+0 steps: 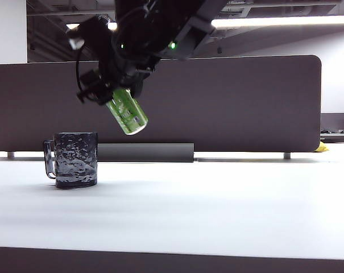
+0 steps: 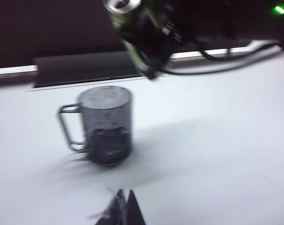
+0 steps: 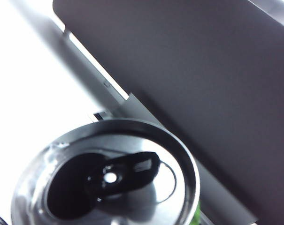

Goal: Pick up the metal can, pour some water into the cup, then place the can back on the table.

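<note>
White worktop (image 1: 217, 210) fills the foreground, dark strip along its front edge. Further in on the left sits the cup (image 1: 75, 160), upright, handle pointing left; the left wrist view shows something dark low inside it, too blurry to say what. Left gripper (image 2: 124, 209) only shows as blurred dark tips close together just in front of the cup, so probably narrow, holding nothing. Above and a bit right of the cup hangs the can (image 1: 127, 112), well off the worktop, long axis tilted, lower silver end pointing down-right, upper end hidden in the right gripper (image 1: 106, 91), which is clamped around it. Right arm comes down from the top, wrist angled left. Right wrist view looks straight at the can's opened lid. Behind is a grey divider (image 1: 228, 102).
</note>
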Action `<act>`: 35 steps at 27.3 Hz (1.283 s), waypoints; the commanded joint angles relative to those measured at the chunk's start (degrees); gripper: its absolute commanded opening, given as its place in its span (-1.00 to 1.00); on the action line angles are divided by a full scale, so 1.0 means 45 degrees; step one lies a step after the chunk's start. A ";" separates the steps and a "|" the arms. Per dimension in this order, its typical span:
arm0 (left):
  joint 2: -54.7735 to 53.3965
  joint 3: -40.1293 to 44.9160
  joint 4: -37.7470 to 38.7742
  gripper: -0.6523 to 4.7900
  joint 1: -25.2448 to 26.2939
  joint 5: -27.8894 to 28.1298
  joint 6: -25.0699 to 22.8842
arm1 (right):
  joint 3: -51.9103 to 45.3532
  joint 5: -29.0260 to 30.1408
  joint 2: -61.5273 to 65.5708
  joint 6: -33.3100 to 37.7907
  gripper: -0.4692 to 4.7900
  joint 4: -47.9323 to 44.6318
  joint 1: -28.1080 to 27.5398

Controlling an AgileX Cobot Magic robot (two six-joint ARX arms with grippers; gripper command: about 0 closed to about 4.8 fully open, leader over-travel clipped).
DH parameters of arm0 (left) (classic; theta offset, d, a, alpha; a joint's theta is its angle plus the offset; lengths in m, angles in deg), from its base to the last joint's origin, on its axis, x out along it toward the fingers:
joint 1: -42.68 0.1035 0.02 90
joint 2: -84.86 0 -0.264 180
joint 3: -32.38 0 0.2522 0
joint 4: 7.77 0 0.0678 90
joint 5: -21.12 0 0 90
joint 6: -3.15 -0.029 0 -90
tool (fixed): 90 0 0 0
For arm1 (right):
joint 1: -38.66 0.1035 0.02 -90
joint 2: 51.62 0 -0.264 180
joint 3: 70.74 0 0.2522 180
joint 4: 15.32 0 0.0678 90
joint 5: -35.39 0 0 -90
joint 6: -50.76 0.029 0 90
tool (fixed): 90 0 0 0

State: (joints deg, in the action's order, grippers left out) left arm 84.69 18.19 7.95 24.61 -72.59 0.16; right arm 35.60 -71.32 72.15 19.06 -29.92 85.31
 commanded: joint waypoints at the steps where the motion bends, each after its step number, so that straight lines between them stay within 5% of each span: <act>1: -0.0015 -0.0015 -0.0165 -0.78 -0.0209 -0.0034 0.0000 | 0.0107 -0.0063 -0.0427 0.2089 0.18 0.0053 -0.0010; 11: -0.0015 -0.0015 -0.0165 -0.78 -0.0209 -0.0034 0.0000 | -0.1107 0.0058 -0.1409 0.4925 0.18 0.0534 -0.0636; 21: -0.0019 -0.0015 -0.0165 -0.78 -0.0257 -0.0029 0.0000 | -0.7266 0.0957 -0.4231 0.7465 0.18 -0.3269 -0.2152; 28: -0.0015 -0.0015 -0.0165 -0.78 -0.2535 -0.0029 0.0000 | -0.9724 0.1107 -0.4653 0.8204 0.18 -0.4561 -0.2511; 35: -0.0015 -0.0015 -0.0165 -0.78 -0.2812 -0.0029 0.0000 | -1.0282 0.1112 -0.4648 0.8636 0.18 -0.4765 -0.2511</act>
State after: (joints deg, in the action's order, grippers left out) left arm 84.65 18.19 7.97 12.02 -72.72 0.16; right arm -10.91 -66.44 51.91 57.57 -48.80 73.99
